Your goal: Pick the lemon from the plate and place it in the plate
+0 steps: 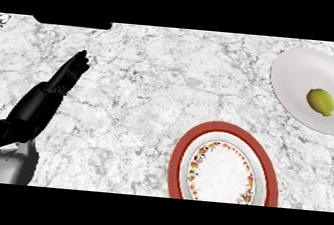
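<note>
Resting at the left side of the scene, the left hand (43,102) is lying over the marble counter (143,82) with its fingers (74,68) straight and pressed together, pointing toward the far edge. Its thumb is sticking out to the left near the wrist, and it is holding nothing. Its grey forearm (6,165) is coming in from the near left corner. No right hand is showing anywhere in the head view.

On the far right, the lemon (320,102) is sitting on the plain white plate (299,71), a little right of that plate's middle. It is looking yellow-green and is lying with its long axis running roughly far to near. The white plate is reaching the right edge of the view.

Nearer and somewhat to the left of it, the red-rimmed plate (227,132) is lying on the counter with a floral band ringing its white centre, and its near part is cut off by the view's lower edge. The two plates are sitting close to each other without touching. Both are lying well apart from the left hand, with bare marble between them

At the far left edge a dark object (72,22) is just showing; what it is cannot be told
</note>
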### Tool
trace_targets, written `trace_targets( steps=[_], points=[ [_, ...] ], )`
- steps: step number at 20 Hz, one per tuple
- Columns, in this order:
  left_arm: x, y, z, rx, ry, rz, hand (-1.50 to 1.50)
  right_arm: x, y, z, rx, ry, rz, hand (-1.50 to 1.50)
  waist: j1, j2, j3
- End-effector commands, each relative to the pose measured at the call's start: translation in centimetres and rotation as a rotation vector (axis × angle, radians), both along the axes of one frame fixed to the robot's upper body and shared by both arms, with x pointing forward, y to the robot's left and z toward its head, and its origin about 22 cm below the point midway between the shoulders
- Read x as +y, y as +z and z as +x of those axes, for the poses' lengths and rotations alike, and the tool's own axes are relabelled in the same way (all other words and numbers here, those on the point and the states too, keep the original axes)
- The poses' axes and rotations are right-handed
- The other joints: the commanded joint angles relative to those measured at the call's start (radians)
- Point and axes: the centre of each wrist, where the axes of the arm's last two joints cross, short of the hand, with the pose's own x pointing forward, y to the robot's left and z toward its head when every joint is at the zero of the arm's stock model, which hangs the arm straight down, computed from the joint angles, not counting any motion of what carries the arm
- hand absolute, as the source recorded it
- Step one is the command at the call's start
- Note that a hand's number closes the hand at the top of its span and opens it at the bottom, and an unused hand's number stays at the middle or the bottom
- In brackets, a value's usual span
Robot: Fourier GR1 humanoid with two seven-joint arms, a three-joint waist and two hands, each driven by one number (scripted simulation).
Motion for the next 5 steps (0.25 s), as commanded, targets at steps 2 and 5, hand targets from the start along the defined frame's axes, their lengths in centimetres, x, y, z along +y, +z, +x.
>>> trace_targets(
  steps=[2, 5],
  points=[
    [-0.7, 0.5, 0.0, -0.006, 0.001, -0.001, 0.00, -1.1, 0.6, -1.2, -0.057, 0.241, 0.138, -1.50, 0.004, -0.001, 0.003],
    [-0.3, 0.1, 0.1, 0.006, 0.016, -0.003, 0.00, -1.5, 1.0, -1.8, -0.051, 0.269, 0.134, -1.50, -0.010, -0.002, 0.003]
  ],
)
